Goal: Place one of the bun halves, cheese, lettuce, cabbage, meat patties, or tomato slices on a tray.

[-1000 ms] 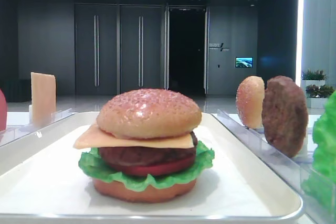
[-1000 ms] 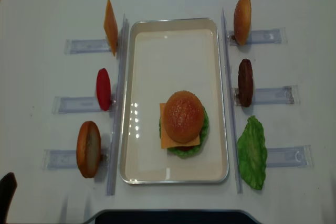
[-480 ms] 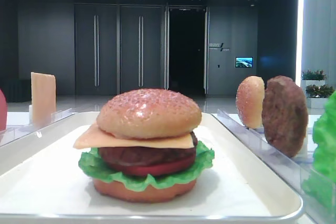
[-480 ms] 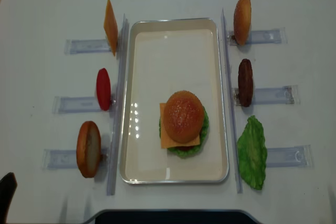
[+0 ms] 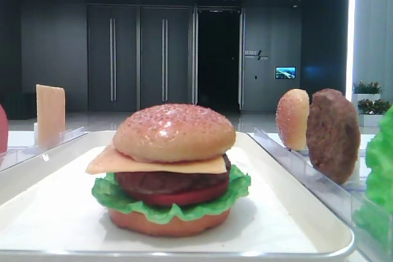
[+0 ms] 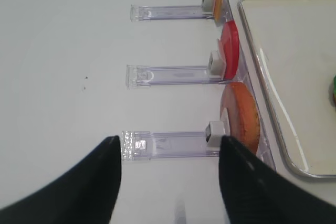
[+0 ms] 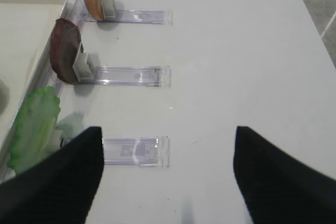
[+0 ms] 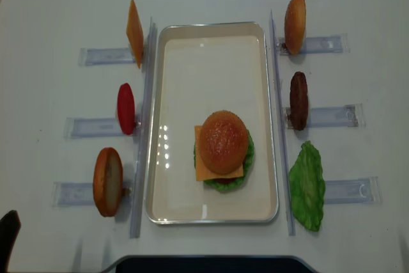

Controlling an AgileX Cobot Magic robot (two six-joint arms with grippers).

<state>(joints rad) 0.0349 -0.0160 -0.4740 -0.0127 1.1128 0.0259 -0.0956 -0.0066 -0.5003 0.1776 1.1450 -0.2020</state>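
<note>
On the white tray stands a stacked burger: the sesame bun half on top, then cheese, a meat patty, a tomato slice, lettuce and a flat bun bottom. My right gripper hangs open over bare table right of the tray, beside a lettuce leaf. Left of the tray my left gripper is open above a clear rack, near an orange-brown bun bottom. Neither holds anything.
Clear racks flank the tray. The left ones hold a cheese slice, a tomato slice and the bun bottom. The right ones hold a paler bun, a patty and the lettuce leaf.
</note>
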